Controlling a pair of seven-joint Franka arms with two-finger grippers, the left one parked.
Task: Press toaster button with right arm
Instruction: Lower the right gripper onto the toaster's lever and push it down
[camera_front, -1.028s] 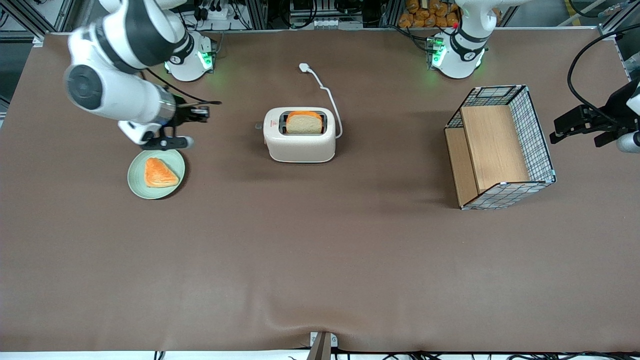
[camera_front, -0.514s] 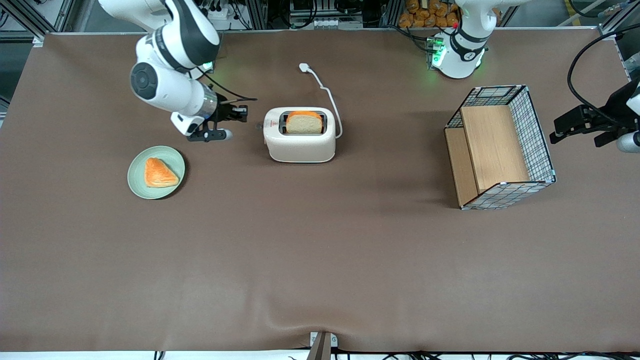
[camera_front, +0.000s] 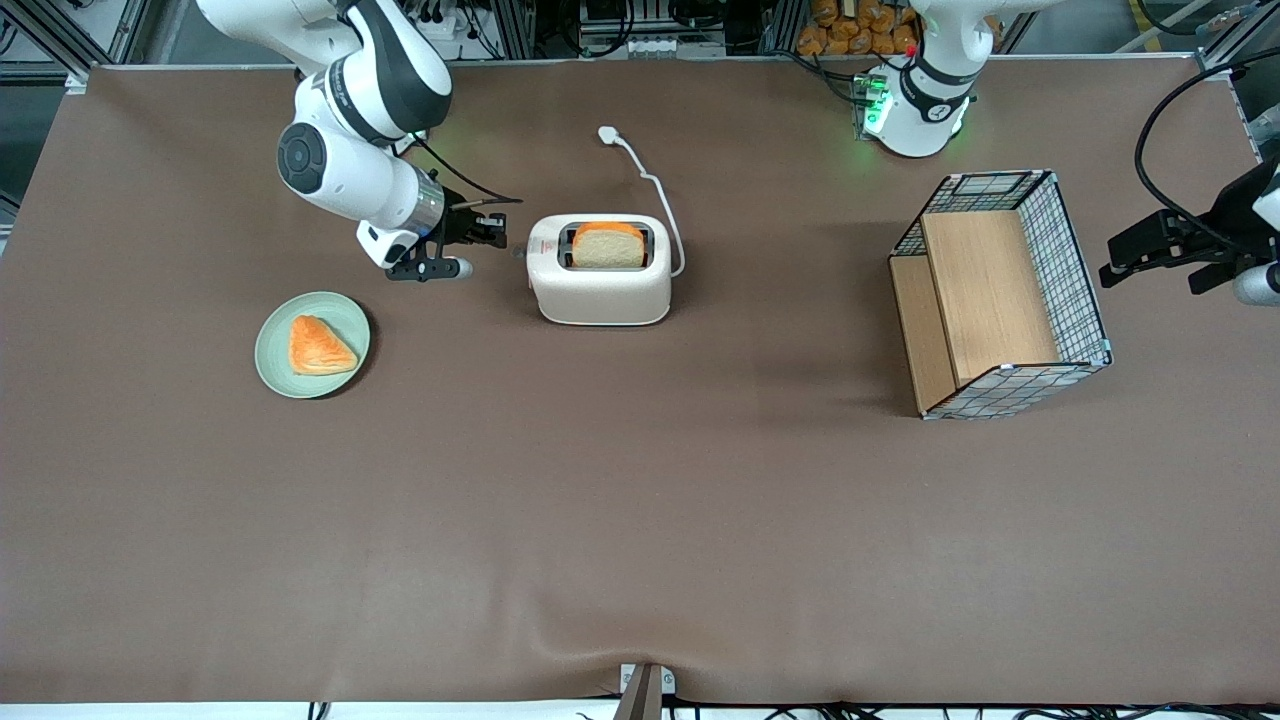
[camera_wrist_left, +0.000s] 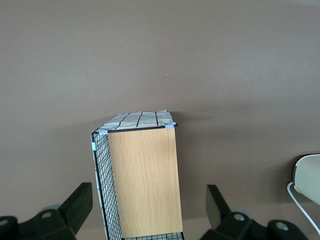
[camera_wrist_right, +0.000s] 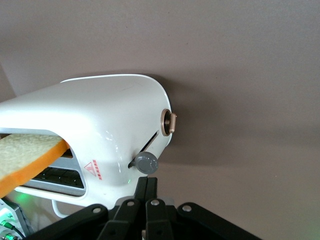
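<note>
1. One toaster (camera_front: 600, 272), cream-white and rounded, stands near the middle of the brown table (camera_front: 640, 520); a slice of bread (camera_front: 607, 245) with an orange crust stands upright in its dark top slot, and a small red logo (camera_wrist_right: 95, 169) marks the top near the narrow end.
2. Toaster button (camera_wrist_right: 146, 162): a small grey round knob projecting from a dark slit on the narrow end that faces the working arm's end of the table. Beside it on the same end sits a round tan dial (camera_wrist_right: 170, 122).
3. Right arm (camera_front: 350, 130): white with black joints, reaching down toward the toaster's narrow end.
4. Gripper (camera_front: 497, 232): level with the toaster's narrow end, just beside it. In the right wrist view its two black fingers (camera_wrist_right: 145, 192) lie pressed together, tips just short of the grey knob; whether they touch it cannot be told.
5. White cord (camera_front: 660, 195): runs from the toaster to a plug (camera_front: 607, 133) lying farther from the front camera.
6. Green plate (camera_front: 280, 372): holds an orange triangular pastry (camera_front: 318, 346), nearer the front camera than the gripper.
7. Wire-mesh wooden basket (camera_front: 1000, 295): lies on its side toward the parked arm's end of the table, well apart from the toaster.
</note>
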